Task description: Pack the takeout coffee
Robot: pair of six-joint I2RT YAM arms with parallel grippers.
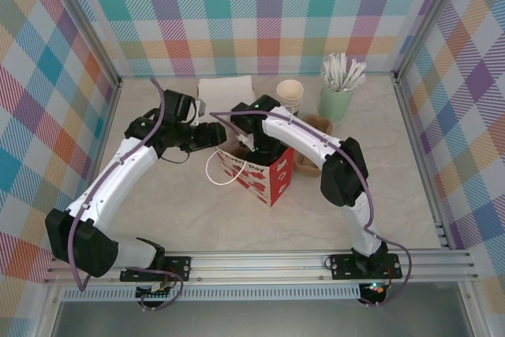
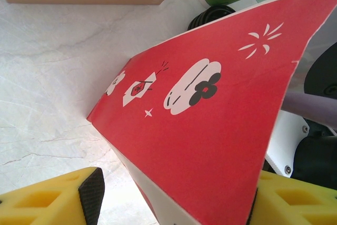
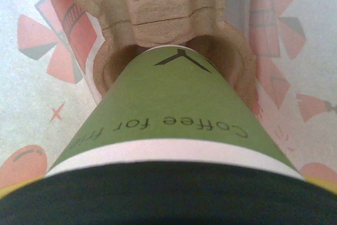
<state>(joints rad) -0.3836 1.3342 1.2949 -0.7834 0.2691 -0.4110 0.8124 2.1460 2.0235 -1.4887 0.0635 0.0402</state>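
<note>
The takeout coffee (image 3: 174,114), a green cup with a black lid (image 3: 168,196), fills the right wrist view. Its base sits in a well of a brown cardboard carrier (image 3: 168,3) inside the red-and-white paper bag (image 1: 267,177). My right gripper (image 3: 168,206) is shut on the cup near its lid, and yellow finger slivers show at the bottom corners. From above, that arm reaches down into the bag's open top (image 1: 256,150). My left gripper (image 2: 174,204) stands open astride the bag's red side (image 2: 221,146). Its left pad (image 2: 92,196) is clear of the paper.
A stack of lidless green cups (image 1: 290,94) and a mint holder of white sticks (image 1: 335,102) stand at the back. A napkin box (image 1: 225,88) lies behind the left gripper (image 1: 221,136). Black lids (image 2: 210,17) lie by the cups. Brown cardboard (image 1: 309,166) sits right of the bag.
</note>
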